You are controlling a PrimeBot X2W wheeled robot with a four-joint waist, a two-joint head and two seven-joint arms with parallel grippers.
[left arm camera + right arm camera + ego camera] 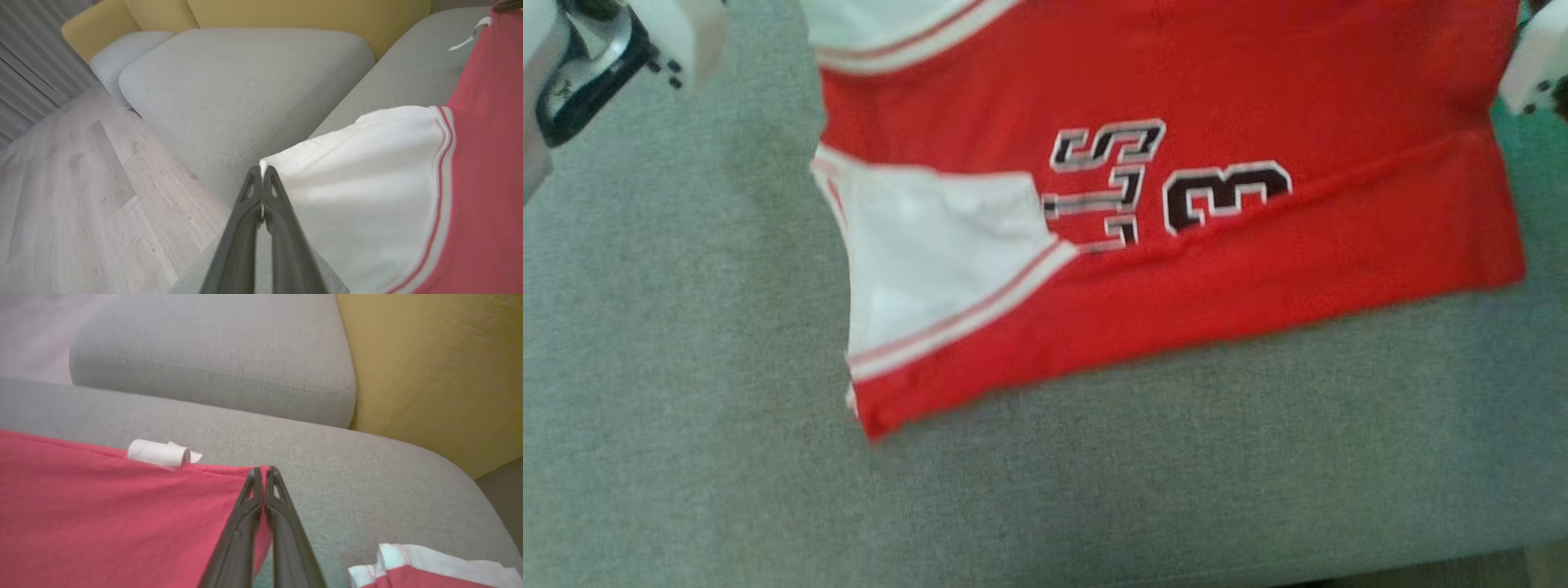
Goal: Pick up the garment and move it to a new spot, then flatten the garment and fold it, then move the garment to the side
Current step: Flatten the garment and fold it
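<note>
Over grey cushion (686, 449) — red garment (1258, 245) | white sleeve (931, 253) | black lettering (1176, 184)

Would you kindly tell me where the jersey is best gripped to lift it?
On the jersey, pinch thin edges edge-on: white sleeve from the left, red corner from the right, where left pincer and right pincer now grip.

Grey cushions (245, 90) are resting against a yellow backrest (306, 12); a pale wooden floor (81, 183) is stretching towards pleated grey curtains (28, 77).
</note>
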